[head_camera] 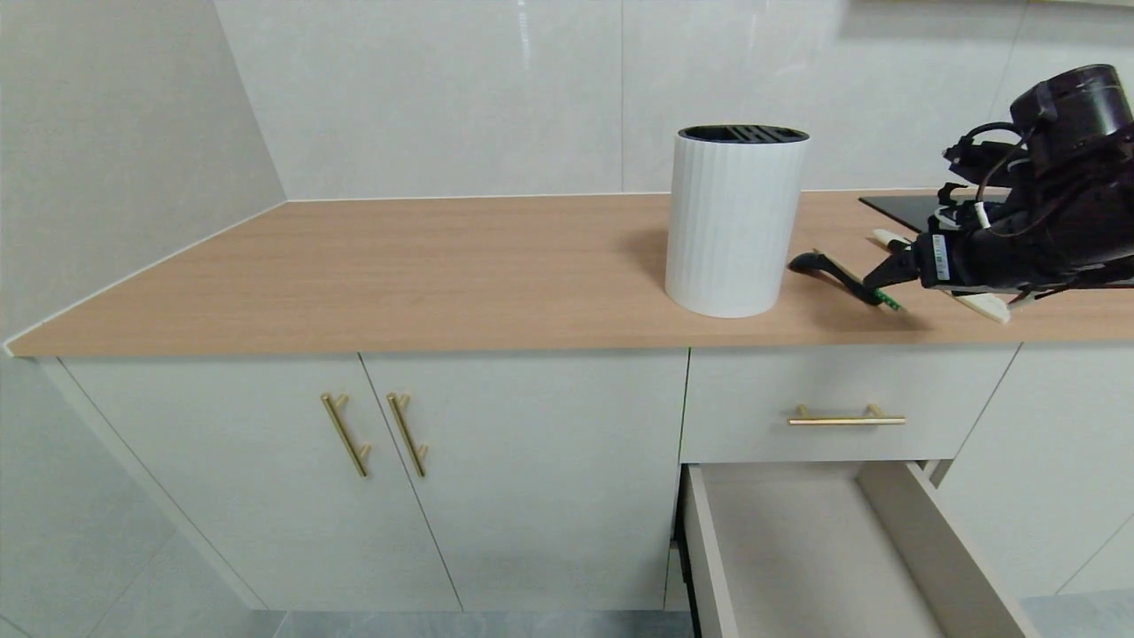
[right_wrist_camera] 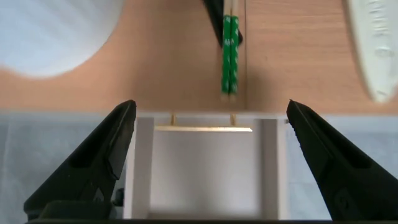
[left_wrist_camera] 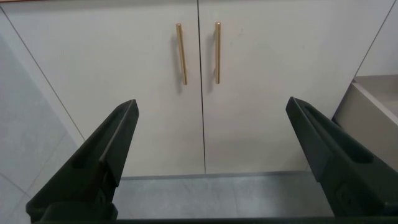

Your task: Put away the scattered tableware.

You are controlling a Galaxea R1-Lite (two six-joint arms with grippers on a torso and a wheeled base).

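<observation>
A pair of chopsticks with green-banded ends (head_camera: 887, 300) (right_wrist_camera: 229, 56) lies on the wooden counter (head_camera: 443, 266) near its front edge, right of a white ribbed utensil holder (head_camera: 735, 221) (right_wrist_camera: 50, 31). A black spoon (head_camera: 819, 267) lies beside the chopsticks, and a white spoon (head_camera: 979, 304) (right_wrist_camera: 373, 50) lies further right. My right gripper (head_camera: 889, 271) (right_wrist_camera: 209, 112) hovers open just above the chopsticks, holding nothing. My left gripper (left_wrist_camera: 211, 109) is open and empty, low down, facing the cabinet doors.
Below the counter an open, bare drawer (head_camera: 797, 549) (right_wrist_camera: 205, 168) sticks out under a closed drawer with a gold handle (head_camera: 846, 418). Two cabinet doors with gold handles (head_camera: 376, 434) (left_wrist_camera: 199, 53) stand to the left. A black hob (head_camera: 904, 211) lies at the back right.
</observation>
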